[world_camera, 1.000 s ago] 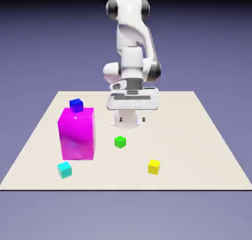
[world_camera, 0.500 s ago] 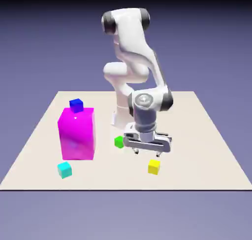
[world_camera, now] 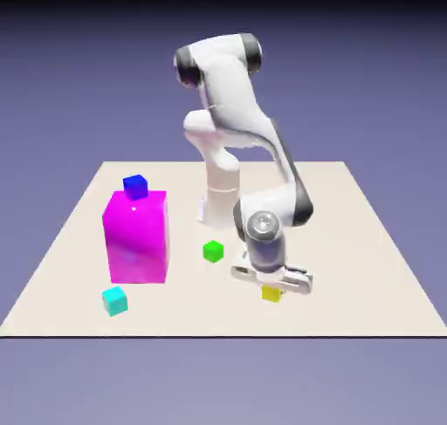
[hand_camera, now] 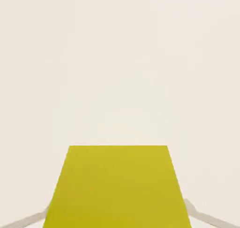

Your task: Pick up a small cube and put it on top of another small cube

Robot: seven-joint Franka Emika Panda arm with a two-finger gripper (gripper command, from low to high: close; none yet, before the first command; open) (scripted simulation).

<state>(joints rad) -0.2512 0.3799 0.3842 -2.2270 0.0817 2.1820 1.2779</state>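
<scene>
Now the yellow cube (hand_camera: 117, 187) sits between the hand's (world_camera: 272, 285) fingers (hand_camera: 206, 217).

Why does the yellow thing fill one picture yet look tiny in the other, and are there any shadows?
Hand view: camera sits close, so the yellow cube looms large, edges sharp. Exterior view: it is far off, half hidden under the gripper; no clear shadows show on the table.

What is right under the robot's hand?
A small yellow cube on the table, mostly covered by the hand. Whether the fingers touch it cannot be seen.
</scene>
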